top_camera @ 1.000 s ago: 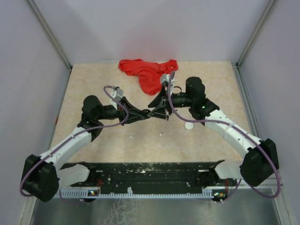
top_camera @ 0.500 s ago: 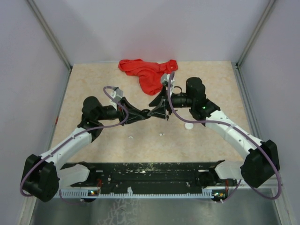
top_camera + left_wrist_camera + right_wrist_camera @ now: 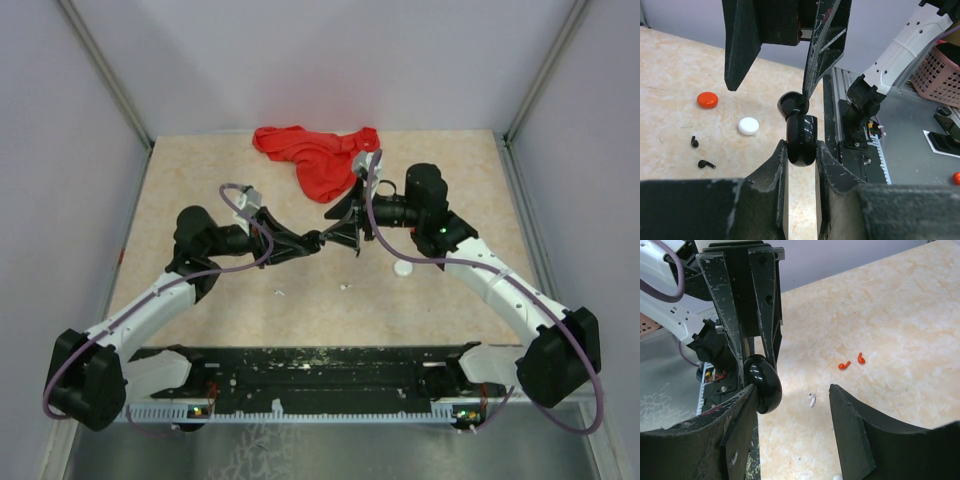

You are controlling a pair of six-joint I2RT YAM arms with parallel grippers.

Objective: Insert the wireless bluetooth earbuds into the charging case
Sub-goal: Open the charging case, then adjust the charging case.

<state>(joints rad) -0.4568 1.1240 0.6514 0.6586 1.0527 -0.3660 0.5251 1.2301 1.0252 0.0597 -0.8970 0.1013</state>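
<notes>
Two grippers meet mid-frame in the top view. The left gripper (image 3: 800, 150) is clamped narrow on the black charging case (image 3: 801, 134), lid flipped up. The right gripper (image 3: 793, 390) has its jaws well apart, holding nothing, one finger against the case lid. Black earbuds (image 3: 705, 163) lie lower left in the left wrist view, red earbuds (image 3: 843, 365) centre right in the right wrist view.

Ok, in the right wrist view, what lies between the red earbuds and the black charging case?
One white earbud lies on the tabletop between the red earbuds and the black charging case, touching neither; right wrist view.
</notes>
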